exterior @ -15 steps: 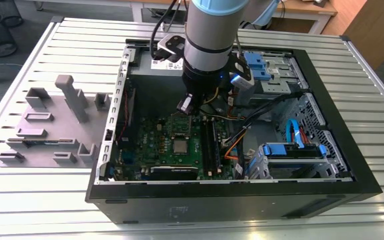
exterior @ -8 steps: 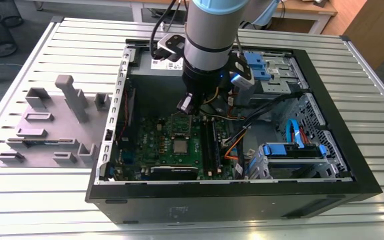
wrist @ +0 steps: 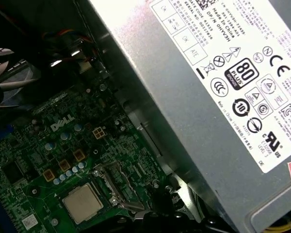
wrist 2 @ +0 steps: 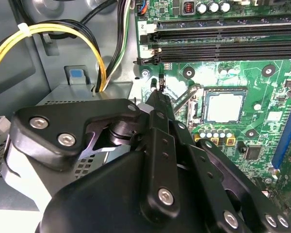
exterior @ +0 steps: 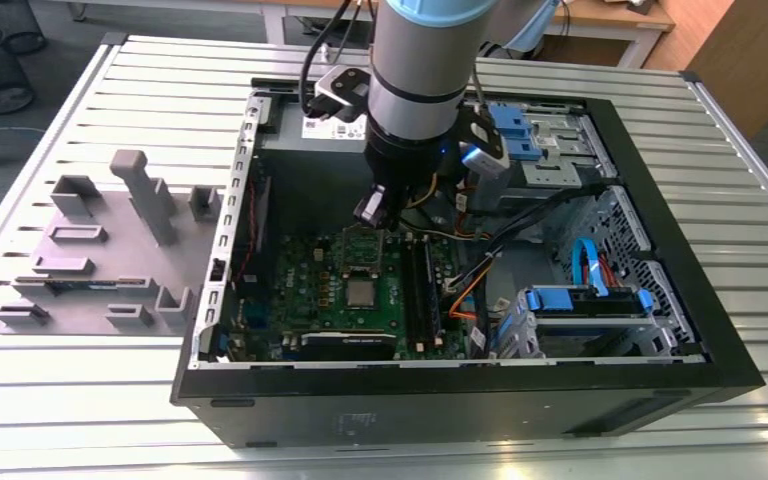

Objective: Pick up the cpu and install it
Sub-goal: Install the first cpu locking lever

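Observation:
The cpu (exterior: 361,291) lies flat in its socket on the green motherboard (exterior: 307,290), its pale metal top facing up. It also shows in both wrist views, cpu (wrist 2: 224,108) and cpu (wrist: 81,202). My gripper (exterior: 371,212) hangs inside the open computer case, just beyond the socket and apart from the chip. In the second wrist view the gripper (wrist 2: 160,86) looks shut, with its tip beside the socket's thin metal lever (wrist 2: 184,95). Whether it touches the lever I cannot tell. The chip's top is uncovered.
The black computer case (exterior: 678,330) lies open on a slatted metal table (exterior: 91,400). A grey power supply (wrist: 218,97) stands close beside the gripper. Yellow and black cables (wrist 2: 82,39) run nearby. Black memory slots (wrist 2: 223,41) flank the socket. Grey fixture blocks (exterior: 104,250) sit at the exterior view's left.

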Robot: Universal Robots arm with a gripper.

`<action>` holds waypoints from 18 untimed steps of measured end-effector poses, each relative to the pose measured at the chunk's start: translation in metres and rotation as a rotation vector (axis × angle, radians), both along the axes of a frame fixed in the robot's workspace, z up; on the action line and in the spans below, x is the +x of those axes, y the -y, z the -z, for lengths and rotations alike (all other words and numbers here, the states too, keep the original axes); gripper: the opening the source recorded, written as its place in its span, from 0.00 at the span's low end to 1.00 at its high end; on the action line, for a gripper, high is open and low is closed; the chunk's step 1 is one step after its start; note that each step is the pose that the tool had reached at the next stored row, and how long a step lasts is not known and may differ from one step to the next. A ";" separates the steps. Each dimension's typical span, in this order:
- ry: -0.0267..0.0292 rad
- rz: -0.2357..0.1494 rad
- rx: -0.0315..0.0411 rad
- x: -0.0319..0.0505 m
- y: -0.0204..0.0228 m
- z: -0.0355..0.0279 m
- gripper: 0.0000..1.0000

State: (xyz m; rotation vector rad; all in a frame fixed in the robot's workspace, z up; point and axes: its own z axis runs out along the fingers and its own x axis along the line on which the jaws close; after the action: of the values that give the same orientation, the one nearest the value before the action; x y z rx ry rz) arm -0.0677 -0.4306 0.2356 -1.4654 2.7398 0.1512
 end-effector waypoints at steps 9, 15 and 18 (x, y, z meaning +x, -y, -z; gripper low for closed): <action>0.0000 0.000 0.0001 0.0000 0.0000 -0.0023 0.11; 0.0000 0.000 0.0000 0.0000 0.0000 -0.0040 0.11; -0.0001 0.000 0.0005 0.0000 0.0000 -0.0044 0.11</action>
State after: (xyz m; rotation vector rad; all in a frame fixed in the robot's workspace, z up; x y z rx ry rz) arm -0.0677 -0.4306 0.2400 -1.4653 2.7397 0.1519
